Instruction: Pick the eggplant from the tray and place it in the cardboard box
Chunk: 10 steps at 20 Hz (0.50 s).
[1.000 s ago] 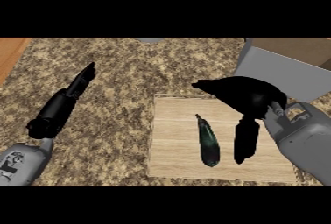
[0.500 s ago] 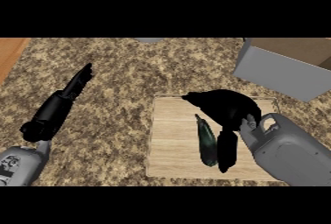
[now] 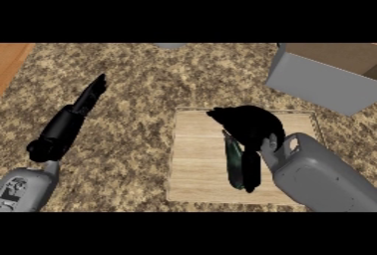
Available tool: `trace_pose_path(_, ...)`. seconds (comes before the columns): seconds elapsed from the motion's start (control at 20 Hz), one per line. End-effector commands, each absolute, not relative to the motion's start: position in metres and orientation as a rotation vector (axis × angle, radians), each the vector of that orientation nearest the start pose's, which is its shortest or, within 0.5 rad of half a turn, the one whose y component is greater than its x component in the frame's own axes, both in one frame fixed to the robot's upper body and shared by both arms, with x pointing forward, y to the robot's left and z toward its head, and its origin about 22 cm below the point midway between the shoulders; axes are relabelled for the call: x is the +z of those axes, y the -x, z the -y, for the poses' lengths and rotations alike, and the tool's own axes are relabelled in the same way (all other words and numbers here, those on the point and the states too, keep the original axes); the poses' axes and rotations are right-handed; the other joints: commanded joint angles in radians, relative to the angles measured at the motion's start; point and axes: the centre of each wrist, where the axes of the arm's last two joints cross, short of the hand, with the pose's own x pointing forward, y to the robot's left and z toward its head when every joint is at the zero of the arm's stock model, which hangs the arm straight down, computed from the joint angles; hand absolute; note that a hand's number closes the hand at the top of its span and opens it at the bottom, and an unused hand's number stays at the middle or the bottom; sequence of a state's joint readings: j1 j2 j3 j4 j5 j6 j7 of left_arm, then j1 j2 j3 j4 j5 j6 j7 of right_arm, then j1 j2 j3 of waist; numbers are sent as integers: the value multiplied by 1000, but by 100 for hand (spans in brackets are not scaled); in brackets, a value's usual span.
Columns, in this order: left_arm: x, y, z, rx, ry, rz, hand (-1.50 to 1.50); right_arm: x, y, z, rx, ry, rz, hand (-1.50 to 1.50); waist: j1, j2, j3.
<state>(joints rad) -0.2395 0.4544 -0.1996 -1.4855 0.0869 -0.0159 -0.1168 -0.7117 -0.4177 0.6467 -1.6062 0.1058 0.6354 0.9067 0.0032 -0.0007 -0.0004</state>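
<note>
Lying on tray [image 3: 197, 149], eggplant [image 3: 234, 165] points near-to-far, right hand [image 3: 250, 125] alongside.

tray [image 3: 199, 164]: pale wood grain | counter [image 3: 147, 99]: speckled stone | eggplant [image 3: 233, 162]: dark, glossy | cardboard box [image 3: 316, 84]: matt grey sides

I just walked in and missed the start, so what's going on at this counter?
The robot's right hand is down over the wooden tray, against the eggplant lying there; whether it grips it I cannot tell. The eggplant is not yet lifted. The cardboard box stands open at the far right, apart from the tray. The left hand is open over the counter at the left, holding nothing.
</note>
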Motion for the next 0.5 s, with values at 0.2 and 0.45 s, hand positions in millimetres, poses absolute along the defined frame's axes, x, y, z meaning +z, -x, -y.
trace_pose_path(0.2,87,-304,-255,-526,-98,1750,0,128,-311,106,1666,531,785,-150,1,1,1)
trace_pose_path(0.45,68,-289,-277,-519,-112,1747,0,120,-306,117,1624,510,796,-150,-1,-1,0)
